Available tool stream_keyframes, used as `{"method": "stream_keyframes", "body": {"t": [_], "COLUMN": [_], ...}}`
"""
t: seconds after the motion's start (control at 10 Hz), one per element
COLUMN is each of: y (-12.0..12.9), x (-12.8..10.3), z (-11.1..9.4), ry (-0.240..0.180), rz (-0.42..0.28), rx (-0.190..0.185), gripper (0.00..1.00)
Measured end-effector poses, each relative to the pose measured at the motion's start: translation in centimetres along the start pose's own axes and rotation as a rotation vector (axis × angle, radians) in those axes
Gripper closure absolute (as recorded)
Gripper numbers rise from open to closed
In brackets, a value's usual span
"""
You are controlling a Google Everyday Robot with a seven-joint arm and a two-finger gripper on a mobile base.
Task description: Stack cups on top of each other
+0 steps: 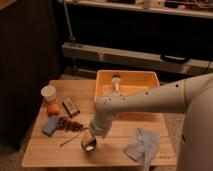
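Two cups can be made out on the wooden surface (117,151). The shiny steel cup (88,145) stands upright near the front edge, left of the middle. The white cup (48,93) stands upright well apart from it, near the back left corner.

The pale arm (150,100) reaches in from the right and bends down to the steel cup. Its tool (89,139) sits right at that cup, over its mouth. We take the tool's jaws to be spread wide apart, but we cannot tell whether they touch the cup or merely straddle it. A pale patch shows at the cup's mouth, and we cannot say what it is.

Left of the steel cup a thin stick (69,141) lies on the wood. Behind it sits a dark red heap (71,125), with a blue block (50,126) just beside it to the left. Further back are an orange round thing (52,110) and a brown bar (71,107), both between the heap and the white cup.

The yellow-orange bin (150,76) stands at the back of the surface, with a long-handled thing (116,81) lying inside it. A crumpled grey-blue cloth (142,146) lies at the front right, apart from the steel cup.
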Motion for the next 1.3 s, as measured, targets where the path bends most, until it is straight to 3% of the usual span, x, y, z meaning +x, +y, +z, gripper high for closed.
{"method": "stream_keyframes", "body": {"t": [0.5, 0.9, 1.0, 1.1, 1.3], "y": [-1.3, -0.8, -1.0, -1.4, -1.8], "x": [0.4, -0.2, -0.2, -0.2, 0.0], "z": [0.6, 1.9, 2.1, 2.7, 3.2], "ry": [0.001, 0.021, 0.028, 0.041, 0.053], "rz": [0.031, 0.021, 0.025, 0.034, 0.047], "rx": [-0.016, -0.021, -0.02, -0.023, -0.027], "gripper": [0.34, 0.35, 0.39, 0.52, 0.6]}}
